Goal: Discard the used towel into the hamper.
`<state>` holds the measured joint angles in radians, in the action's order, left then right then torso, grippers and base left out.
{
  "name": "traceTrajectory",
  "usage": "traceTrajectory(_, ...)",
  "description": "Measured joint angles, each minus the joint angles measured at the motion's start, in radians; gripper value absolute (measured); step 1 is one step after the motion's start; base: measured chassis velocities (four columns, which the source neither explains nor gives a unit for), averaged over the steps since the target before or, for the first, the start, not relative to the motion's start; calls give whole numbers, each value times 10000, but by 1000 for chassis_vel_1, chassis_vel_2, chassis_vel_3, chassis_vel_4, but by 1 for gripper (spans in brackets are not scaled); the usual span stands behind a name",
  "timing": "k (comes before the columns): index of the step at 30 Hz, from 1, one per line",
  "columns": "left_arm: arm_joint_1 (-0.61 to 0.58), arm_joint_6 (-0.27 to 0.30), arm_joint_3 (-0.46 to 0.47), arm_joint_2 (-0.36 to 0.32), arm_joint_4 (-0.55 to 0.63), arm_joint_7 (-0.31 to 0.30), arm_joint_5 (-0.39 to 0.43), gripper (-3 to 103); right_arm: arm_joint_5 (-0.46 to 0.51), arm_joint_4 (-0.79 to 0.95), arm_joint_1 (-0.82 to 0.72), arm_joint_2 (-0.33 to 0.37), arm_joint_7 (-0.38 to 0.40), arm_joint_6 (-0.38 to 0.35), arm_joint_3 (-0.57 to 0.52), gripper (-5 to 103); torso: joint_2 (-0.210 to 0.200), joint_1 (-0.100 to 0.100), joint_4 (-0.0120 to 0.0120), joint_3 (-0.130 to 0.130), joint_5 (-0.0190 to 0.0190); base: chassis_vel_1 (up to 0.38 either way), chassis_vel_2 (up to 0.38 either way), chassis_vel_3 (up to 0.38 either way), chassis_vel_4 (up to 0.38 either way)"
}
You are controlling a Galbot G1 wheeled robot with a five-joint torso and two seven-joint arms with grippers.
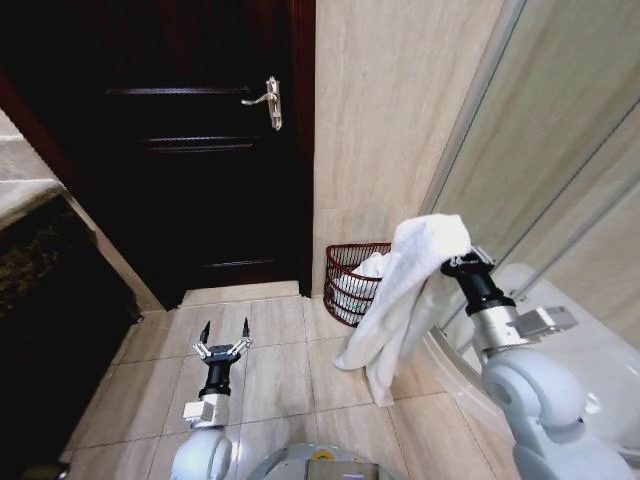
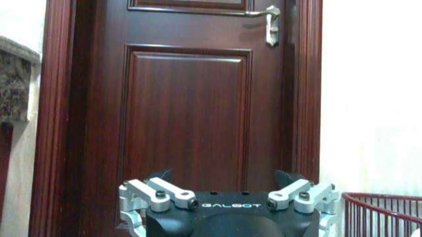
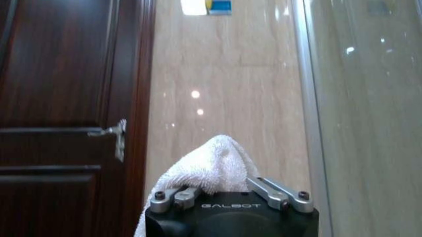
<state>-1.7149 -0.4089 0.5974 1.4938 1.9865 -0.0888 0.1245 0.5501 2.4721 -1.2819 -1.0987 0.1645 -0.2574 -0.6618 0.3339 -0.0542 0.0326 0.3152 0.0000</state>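
Right tool (image 1: 447, 262) fingertips buried in draped white terry towel (image 1: 405, 290); grip contact not visible. Towel's hanging folds cover the 3 o'clock side of the round reddish-brown slatted hamper (image 1: 345, 275). Left wrist view: hamper (image 2: 386, 212) cut off at frame corner, left tool (image 2: 228, 175) fingertips barely visible against dark wooden door (image 2: 188, 113).

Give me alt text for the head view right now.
The right gripper holds a white towel up, its cloth hanging in front of the reddish-brown hamper by the tiled wall. The left gripper is open, low over the floor tiles facing a dark wooden door.
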Motion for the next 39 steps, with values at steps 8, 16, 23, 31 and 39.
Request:
traceTrajectory(8,-119,-314,-83,47,-56,2,-314,100,946,145,822,692,146,-255,-856,8,312,-104,0,210,1,0,0,0,0)
traceTrajectory(16,-256,-553,-70,13,-108,9,-384,100,1704,277,1287,1062,363,-562,-1234,8,675,-251,0,424,1,0,0,0,0)
traceTrajectory(23,-376,-568,-79,46,-35,-96,-413,100,1795,283,1420,1086,371,-598,-1111,8,952,-355,-1,595,0,0,0,0,0)
traceTrajectory(31,-475,-568,-83,64,-35,-149,-414,100,1958,114,1727,1170,421,-617,-1035,8,1271,-470,0,803,1,0,0,0,0)
traceTrajectory(39,-358,-565,-147,59,-126,-153,-412,100,2063,-285,2019,1427,527,-592,-971,8,1598,-607,-1,993,2,0,0,0,0)
